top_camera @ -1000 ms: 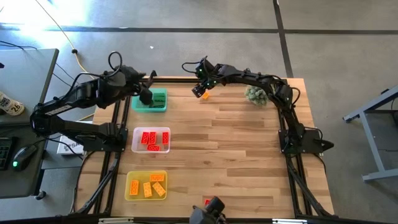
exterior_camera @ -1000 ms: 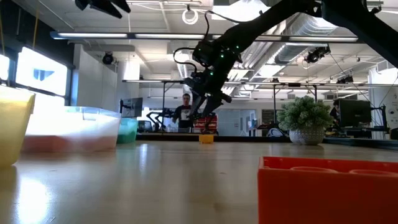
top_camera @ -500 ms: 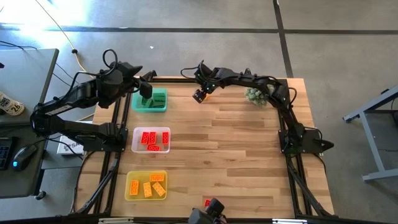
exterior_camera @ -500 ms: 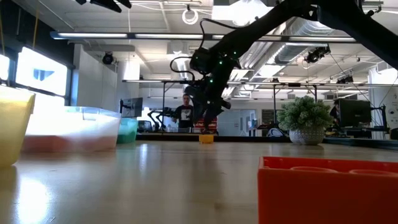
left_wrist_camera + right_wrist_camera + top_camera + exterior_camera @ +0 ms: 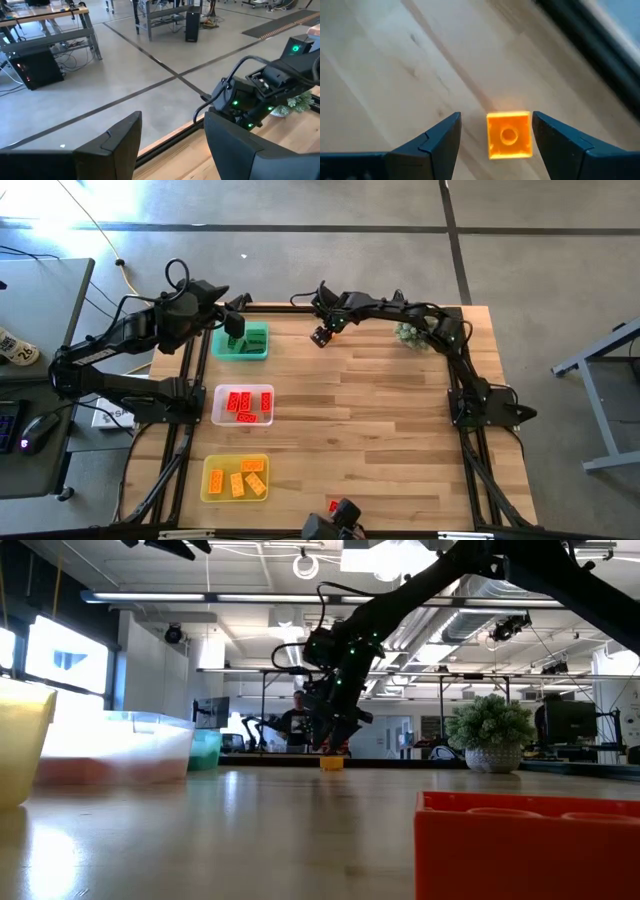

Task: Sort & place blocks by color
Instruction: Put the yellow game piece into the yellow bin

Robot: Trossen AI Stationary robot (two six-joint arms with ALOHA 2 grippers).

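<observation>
One orange block (image 5: 508, 135) lies on the tabletop (image 5: 380, 410) between the right claw's (image 5: 495, 137) open fingers; left claw (image 5: 172, 145) open above green tray (image 5: 255, 348).

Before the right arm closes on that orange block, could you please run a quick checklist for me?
1. Right tool open: ok.
2. Orange block between its fingers: ok, though nearer one finger.
3. Tool low enough to grip: cannot tell.
4. Block clear of the plant: ok.
5. Yellow tray has room: ok.
6. Left tool over the green tray, clear of the right arm: ok.
</observation>
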